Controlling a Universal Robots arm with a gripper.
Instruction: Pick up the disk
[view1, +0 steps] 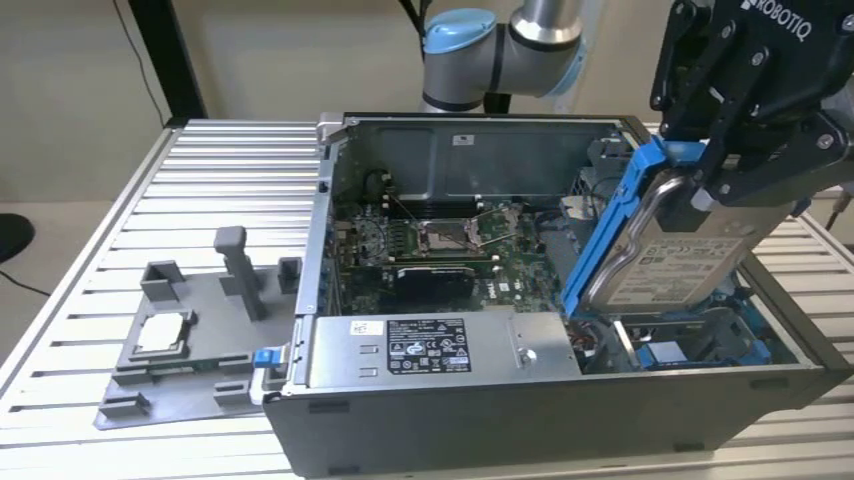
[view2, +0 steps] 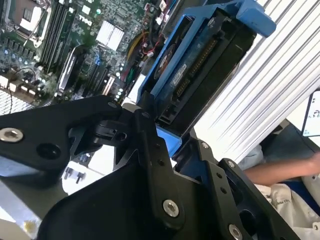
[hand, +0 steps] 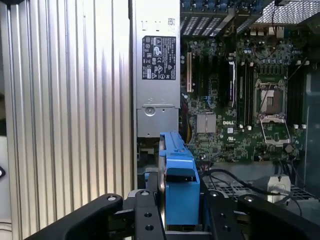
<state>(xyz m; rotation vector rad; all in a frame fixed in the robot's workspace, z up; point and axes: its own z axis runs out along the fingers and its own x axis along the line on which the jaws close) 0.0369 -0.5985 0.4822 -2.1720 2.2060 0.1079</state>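
The disk is a flat silver drive with a white label, framed by a blue bracket. It hangs tilted, lifted above the bay at the exterior view's right end of the open computer case. My gripper is shut on the disk's upper end, one black finger on each side. In the second wrist view the disk runs out from between the fingers. In the first wrist view the blue bracket sits clamped in my gripper.
Inside the case lie the motherboard and a long grey box with a black label. A grey fixture plate carrying a small square chip lies on the ribbed metal table. A person's arm rests beyond the table.
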